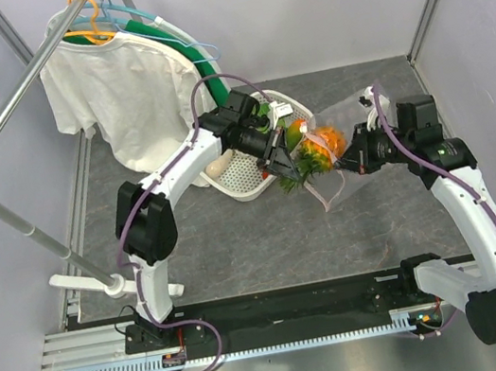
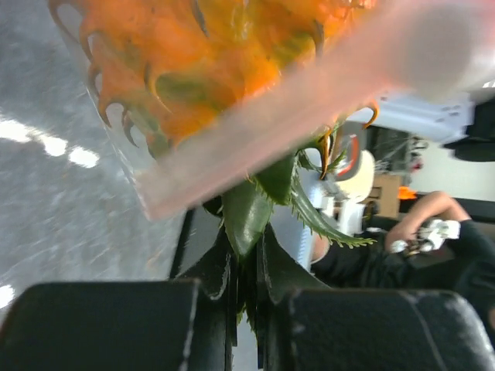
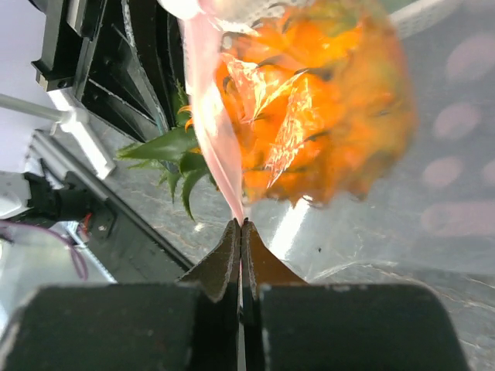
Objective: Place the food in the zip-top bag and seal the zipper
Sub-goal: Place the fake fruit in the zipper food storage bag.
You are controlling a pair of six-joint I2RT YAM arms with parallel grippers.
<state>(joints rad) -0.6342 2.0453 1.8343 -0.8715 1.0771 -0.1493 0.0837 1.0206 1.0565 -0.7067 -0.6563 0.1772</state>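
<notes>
One fruit is going in, and nothing is sealed yet. Left of centre, the left hand is clamped on the green leaves of the orange fruit; the wrist view shows its fingers pressed tight onto them. The fruit's body lies past the pink zipper, inside the bag, while the leaves stick out through the mouth. At the right, the right hand is pressed together, pinching the bag's edge by the zipper and holding the mouth up above the desk. I judge the task to be at an early stage. The first piece is nearly loaded but not released, the rest of the food has to follow, and the zipper stands open where the fruit passes through.

Counts, left to right: one white basket, with one pale piece plainly showing in it. Whatever else the basket holds is only partly hidden under the left arm, so I cannot count the remaining food. Then two hands, one orange fruit, one bag and one zipper. No other food shows inside the bag.
</notes>
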